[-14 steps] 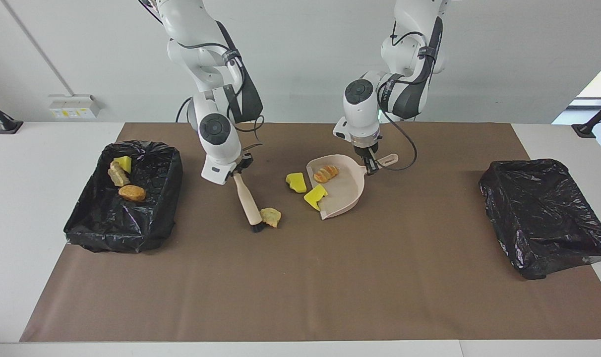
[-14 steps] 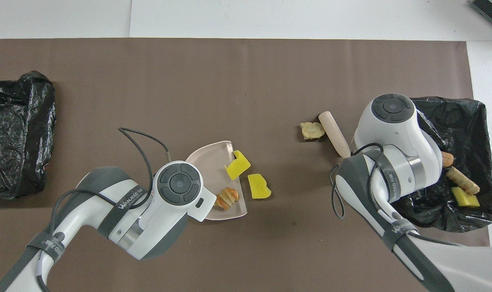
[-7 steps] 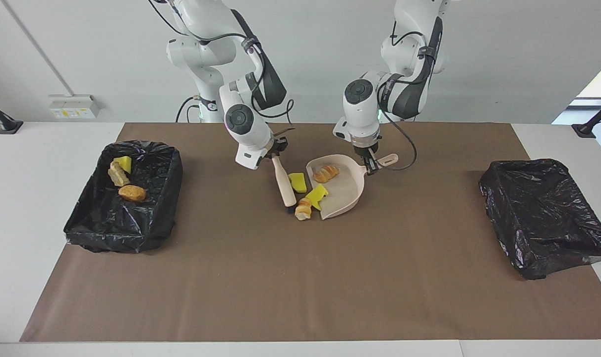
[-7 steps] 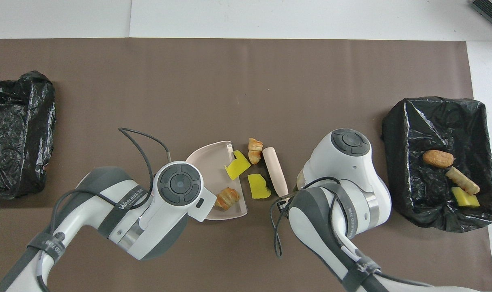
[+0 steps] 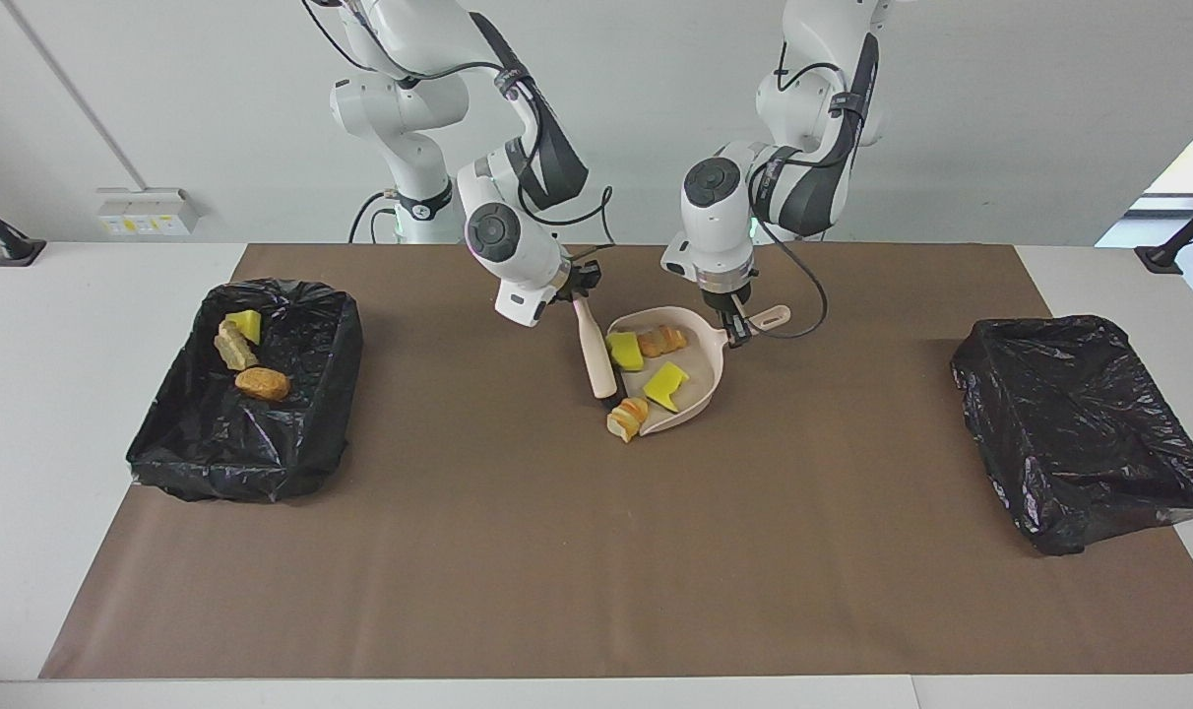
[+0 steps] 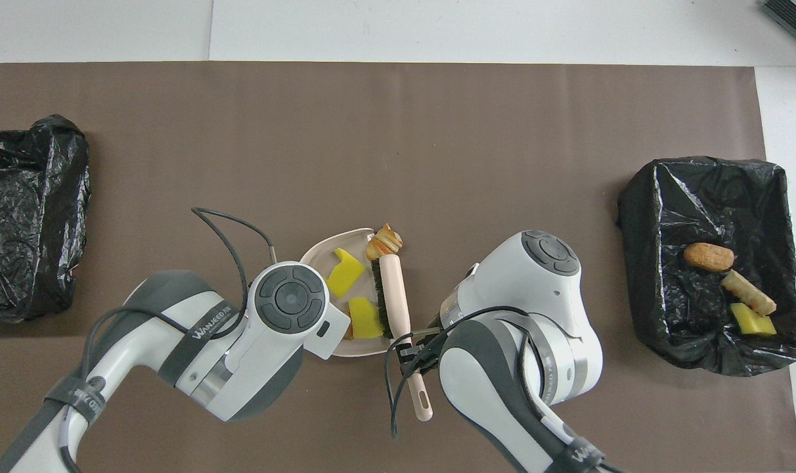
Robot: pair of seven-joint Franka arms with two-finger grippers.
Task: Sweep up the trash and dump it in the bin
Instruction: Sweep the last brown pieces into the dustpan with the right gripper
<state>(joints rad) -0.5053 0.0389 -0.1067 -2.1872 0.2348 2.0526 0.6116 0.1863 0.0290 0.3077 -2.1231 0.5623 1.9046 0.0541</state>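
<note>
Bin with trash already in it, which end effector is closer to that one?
Right. The right end effector holds the brush beside the dustpan, on the side toward that bin; the left end effector grips the dustpan's handle, toward the left arm's end.

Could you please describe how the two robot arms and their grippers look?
Both arms are glossy white with dark grey joint sections and round grey end caps. Black cables loop along each; "WANJEED" lettering marks grey bands. The left gripper and right gripper are small and black.

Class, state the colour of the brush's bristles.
The bristles are black, on a beige brush; the overhead view shows them best.
</note>
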